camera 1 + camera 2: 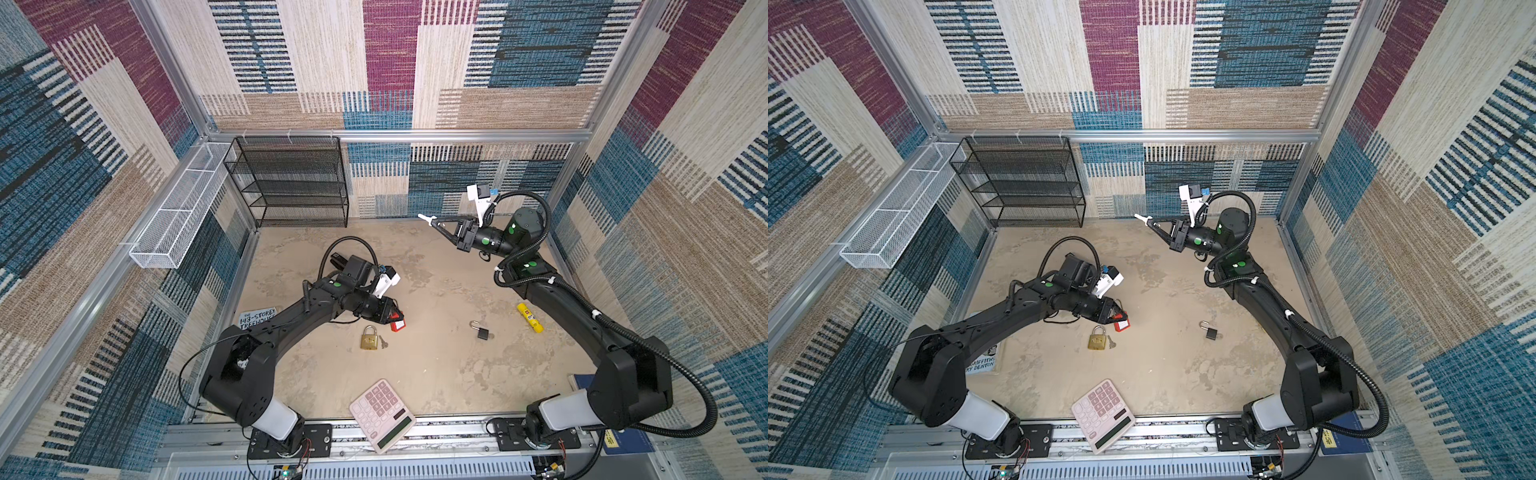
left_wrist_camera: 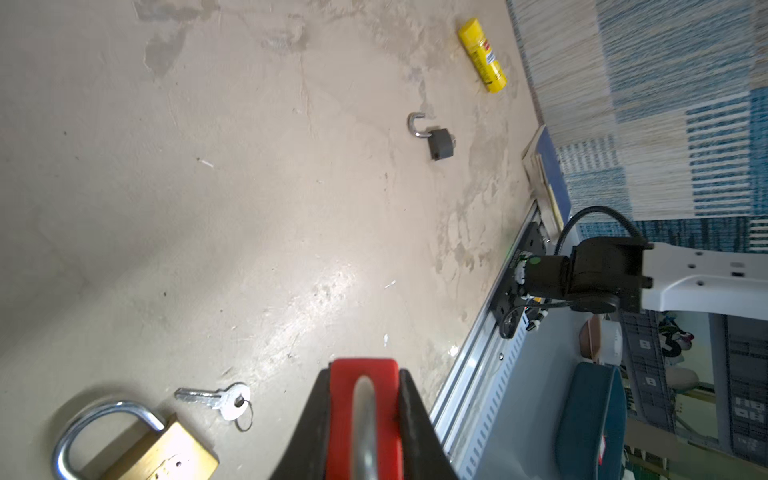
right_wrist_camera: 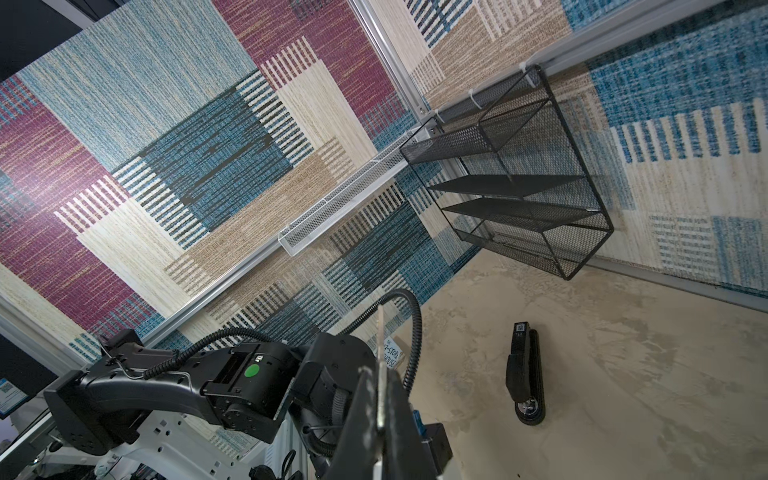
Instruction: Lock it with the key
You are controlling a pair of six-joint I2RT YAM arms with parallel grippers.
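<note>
Starting from the tabletop (image 1: 436, 374), we find the left gripper (image 1: 394, 319) low over its middle, clamped on the red padlock (image 1: 398, 326), whose shackle runs back between the jaws in the left wrist view; the right gripper (image 1: 435, 224) hangs raised near the back wall, closed on what we take for the key (image 1: 424, 217), its long axis pointing left and backward; the padlock lies well apart, forward and left of the key; we judge the right arm must come down and turn toward it; we cannot see the keyhole.
</note>
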